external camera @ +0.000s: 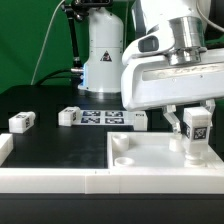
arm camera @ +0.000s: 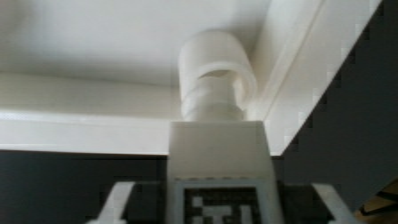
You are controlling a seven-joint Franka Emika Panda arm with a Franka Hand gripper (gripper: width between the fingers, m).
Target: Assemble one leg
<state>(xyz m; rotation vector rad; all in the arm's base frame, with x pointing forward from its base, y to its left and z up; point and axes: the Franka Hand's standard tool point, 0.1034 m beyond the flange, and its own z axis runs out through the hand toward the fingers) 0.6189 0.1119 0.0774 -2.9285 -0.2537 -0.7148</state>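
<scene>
The tool (external camera: pixel 196 122) is clamped on the leg (external camera: pixel 197 130), one finger on each side of it. The leg stands upright with its black-and-white tag facing the exterior camera. Its lower end meets the panel (external camera: pixel 150 165) near the panel's corner on the exterior view's right. Whether it sits in a socket there cannot be told. In the wrist view the leg (arm camera: pixel 221 150) fills the middle, tag nearest the camera, between the fingers (arm camera: pixel 118 205). Its rounded far end points into a corner of the panel (arm camera: pixel 89 100) where two white edges meet. The panel is a large flat white piece lying on a matte black worktop (external camera: pixel 60 145), and a round socket shows at its corner on the exterior view's left. Behind the panel a marker board (external camera: pixel 100 118) lies flat on the worktop. Three loose legs lie behind the panel too: one (external camera: pixel 137 121) just beside the board, one (external camera: pixel 72 115) at the board's other end, and one (external camera: pixel 22 121) well apart, off the panel's left corner in the exterior view. Farther behind the panel stands the white arm base (external camera: pixel 103 50), with a green backdrop (external camera: pixel 25 35) and dark surroundings beyond it.
</scene>
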